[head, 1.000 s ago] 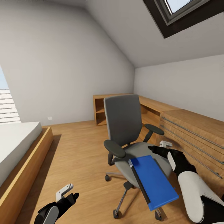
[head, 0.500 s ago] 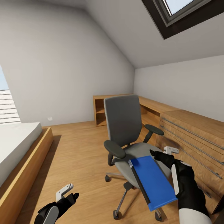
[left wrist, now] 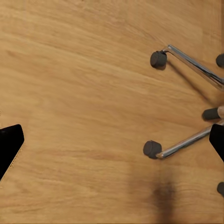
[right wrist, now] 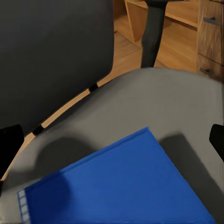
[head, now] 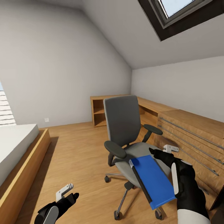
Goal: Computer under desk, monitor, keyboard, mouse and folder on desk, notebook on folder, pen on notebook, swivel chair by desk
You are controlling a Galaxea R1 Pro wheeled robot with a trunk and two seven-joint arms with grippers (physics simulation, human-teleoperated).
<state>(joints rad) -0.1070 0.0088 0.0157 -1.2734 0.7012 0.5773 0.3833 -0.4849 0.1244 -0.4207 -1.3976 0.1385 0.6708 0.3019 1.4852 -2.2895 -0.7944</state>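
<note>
Here, the blue folder (head: 153,181) lay on the swivel chair (head: 124,130) seat. The right gripper (head: 165,150) hovered beside it, fingers apart. The left gripper (head: 66,191) hung low near the chair, fingers apart.

The folder (head: 153,180) covers the near right part of the swivel chair's (head: 124,130) seat, and its far right edge sits behind the right gripper (head: 161,151) — contact there cannot be told. The chair's base is partly hidden under the folder. The left gripper (head: 67,190) shows only partly above its arm — jaw gap unclear.
</note>
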